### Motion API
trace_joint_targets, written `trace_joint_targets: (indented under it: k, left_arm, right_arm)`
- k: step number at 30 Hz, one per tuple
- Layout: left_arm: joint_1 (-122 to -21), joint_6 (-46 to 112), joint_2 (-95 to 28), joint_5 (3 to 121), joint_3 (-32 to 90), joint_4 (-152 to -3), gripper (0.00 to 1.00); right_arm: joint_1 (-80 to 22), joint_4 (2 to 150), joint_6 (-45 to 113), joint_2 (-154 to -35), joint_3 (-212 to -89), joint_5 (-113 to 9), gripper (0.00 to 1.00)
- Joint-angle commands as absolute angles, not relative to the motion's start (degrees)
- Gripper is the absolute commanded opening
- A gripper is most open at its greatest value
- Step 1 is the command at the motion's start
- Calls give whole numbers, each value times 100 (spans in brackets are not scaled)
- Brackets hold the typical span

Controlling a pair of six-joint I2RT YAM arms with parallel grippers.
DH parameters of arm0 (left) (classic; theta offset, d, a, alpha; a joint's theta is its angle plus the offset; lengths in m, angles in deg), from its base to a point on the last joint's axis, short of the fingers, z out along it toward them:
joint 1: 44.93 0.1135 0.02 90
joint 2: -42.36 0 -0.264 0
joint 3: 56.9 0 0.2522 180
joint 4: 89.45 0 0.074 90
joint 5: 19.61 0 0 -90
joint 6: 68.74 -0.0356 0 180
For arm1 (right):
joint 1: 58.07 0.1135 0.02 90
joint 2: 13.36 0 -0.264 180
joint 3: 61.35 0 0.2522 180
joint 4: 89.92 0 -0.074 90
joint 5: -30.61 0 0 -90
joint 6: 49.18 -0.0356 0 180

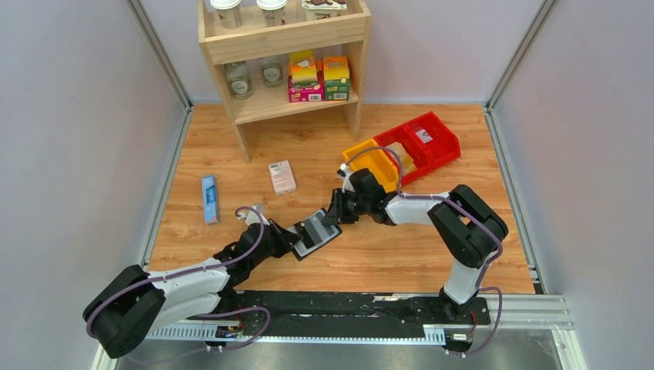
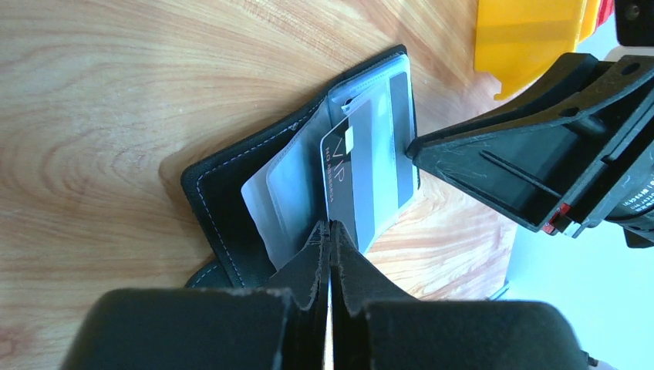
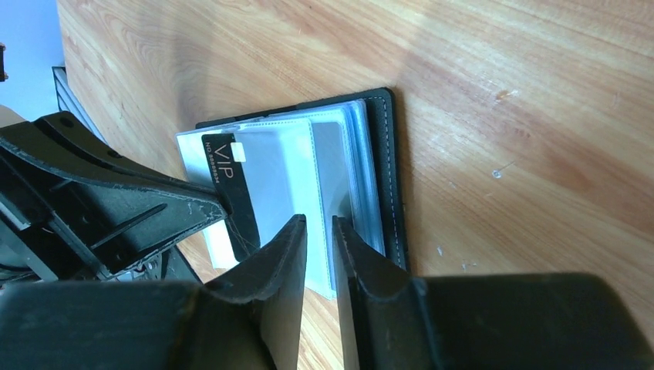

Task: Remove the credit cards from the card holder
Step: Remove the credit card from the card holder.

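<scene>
Wood-grain table (image 1: 401,254) enclosed by plain grey walls (image 1: 77,116). At the back stands a wooden shelf (image 1: 281,42) with jars and cartons, its top cut off by the frame. Red and yellow bins (image 1: 420,142) lie right of centre, and a blue box (image 1: 209,198) and a pink-and-white box (image 1: 282,176) lie to the left. The card holder (image 2: 224,200) lies open on the table between the two arms, clear pocket leaves up. The left gripper (image 2: 330,231) is pressed fully together on the edge of a black credit card (image 2: 343,173) marked VIP. The right gripper (image 3: 318,227) is closed to a narrow gap on the pocket leaves at the opposite edge. From above, both grippers cover only the edges of the holder. The small print on the card is unreadable, and any cards in the other pockets cannot be made out.
</scene>
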State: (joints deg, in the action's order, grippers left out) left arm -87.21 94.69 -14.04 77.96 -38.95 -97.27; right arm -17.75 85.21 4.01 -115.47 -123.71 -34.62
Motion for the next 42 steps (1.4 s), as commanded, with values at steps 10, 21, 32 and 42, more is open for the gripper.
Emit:
trace_joint_targets:
  k: [10,21,32,42]
  left_arm:
    - [-8702,9474,-1459,7891,-3909,-9731,0]
    - [-8702,9535,-1477,7926,-3936,-9828,0]
    - [-8702,9571,-1529,7935,-4015,-10276,22]
    - [-8702,9535,-1890,7900,-3997,-10759,28]
  right_arm:
    - [-1342,8335,734,-11241,-13013,-3338,29]
    - [-1254,8142,646,-12102,-13066,-3408,25]
    - [-1263,7817,646,-12314,-13057,-3513,22]
    - [-1263,7852,637,-12314,-13022,-3487,22]
